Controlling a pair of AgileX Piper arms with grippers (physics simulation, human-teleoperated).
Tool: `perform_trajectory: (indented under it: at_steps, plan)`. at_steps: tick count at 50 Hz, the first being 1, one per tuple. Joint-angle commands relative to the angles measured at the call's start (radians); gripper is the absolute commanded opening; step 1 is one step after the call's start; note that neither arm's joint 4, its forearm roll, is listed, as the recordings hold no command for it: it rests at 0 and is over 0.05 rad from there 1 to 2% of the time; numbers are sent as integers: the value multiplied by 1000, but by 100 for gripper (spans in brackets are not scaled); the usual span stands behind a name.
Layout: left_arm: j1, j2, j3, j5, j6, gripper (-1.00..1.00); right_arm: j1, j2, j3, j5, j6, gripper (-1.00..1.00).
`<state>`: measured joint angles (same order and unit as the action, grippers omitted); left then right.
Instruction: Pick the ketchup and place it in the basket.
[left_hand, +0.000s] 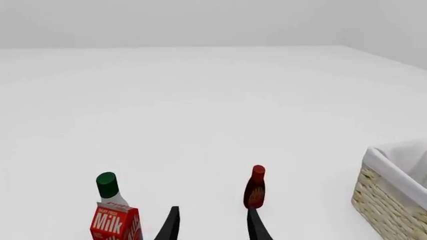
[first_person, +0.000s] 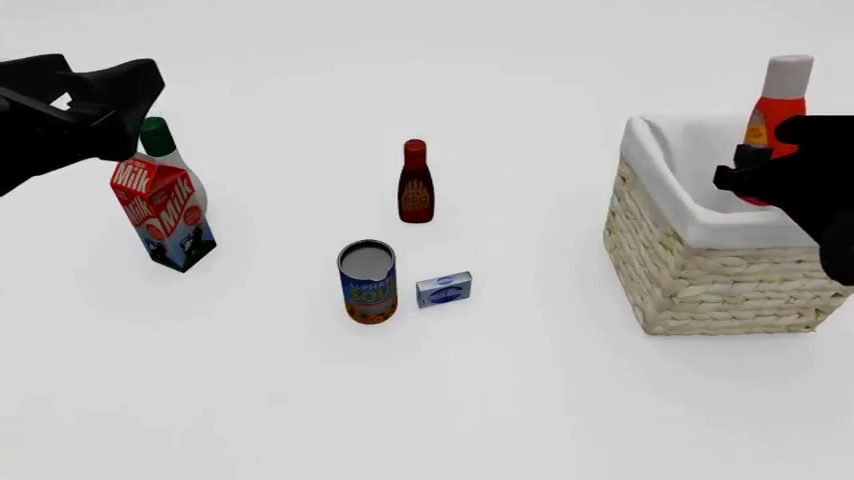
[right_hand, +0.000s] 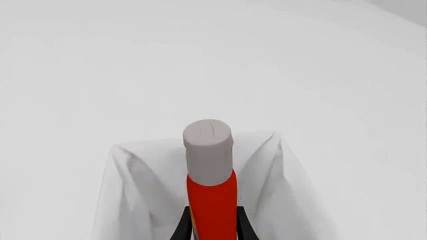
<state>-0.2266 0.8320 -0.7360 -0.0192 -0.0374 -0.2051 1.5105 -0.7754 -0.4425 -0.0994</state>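
The right gripper (right_hand: 213, 227) is closed around the body of the ketchup (right_hand: 211, 192), holding it upright above the basket (first_person: 707, 265) directly below. The placing step is under way; next it should lower the bottle inside, then let go.
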Motion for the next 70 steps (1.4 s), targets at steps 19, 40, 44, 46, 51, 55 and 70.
perform_trajectory:
  at_steps: [19, 40, 44, 46, 51, 55, 70]
  plan:
    - [1, -6, 10, -3, -9, 100, -13, 5, 21, -20, -19, 100]
    - [-1, -10, 12, 0, -8, 100, 47, -251, -4, 88, -98, 100]
    - [-1, -11, 9, 1, -9, 100, 81, -320, -28, 137, -96, 100]
    - [-1, -11, 11, 0, -9, 100, 94, -345, -35, 152, -96, 100]
    - [1, -13, 12, 1, -11, 100, 115, -384, -58, 191, -95, 100]
    - [2, -15, 10, 3, -12, 100, 128, -406, -54, 197, -103, 100]
    - [6, -15, 12, 0, -13, 100, 178, -550, 25, 175, -160, 100]
